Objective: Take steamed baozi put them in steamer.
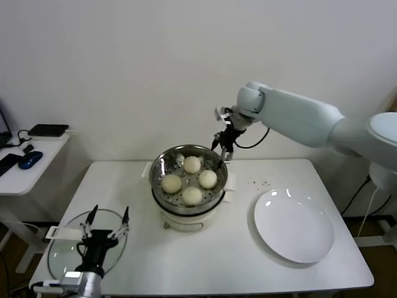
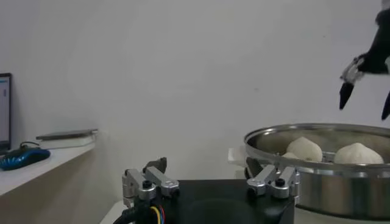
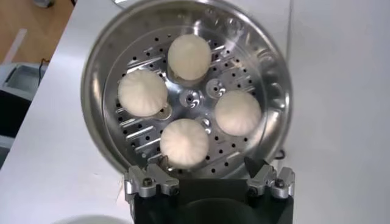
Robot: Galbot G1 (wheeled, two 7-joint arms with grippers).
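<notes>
All four steamed baozi (image 1: 192, 164) (image 3: 189, 56) lie inside the steamer (image 1: 162, 162) (image 3: 272, 79) (image 2: 317, 176), spread in a ring on its perforated steel floor, near one another but apart. The steel basket sits on a cream-white pot base (image 1: 186, 218), which stands near the middle of a white table (image 1: 217, 261).

The right gripper (image 1: 223, 151) (image 2: 365, 103) hangs above the steamer's far right rim, fingers spread apart and holding nothing; the nearest bun lies below and just inward of the fingertips, clear of them. In the right wrist view the buns sit out ahead of the gripper's fingertips, none between the fingers.

To the right of the steamer, well apart from it, lies a flat white plate (image 1: 294, 226). On the table's near left corner rests a round glass lid (image 1: 59, 251); the left gripper (image 1: 107, 218) hovers over it with its fingers released and empty.

A plain white wall rises behind the table. To the left stands a white side desk (image 1: 43, 155) carrying a blue computer mouse (image 1: 30, 159) (image 2: 23, 158) and a flat dark device (image 1: 48, 130).
</notes>
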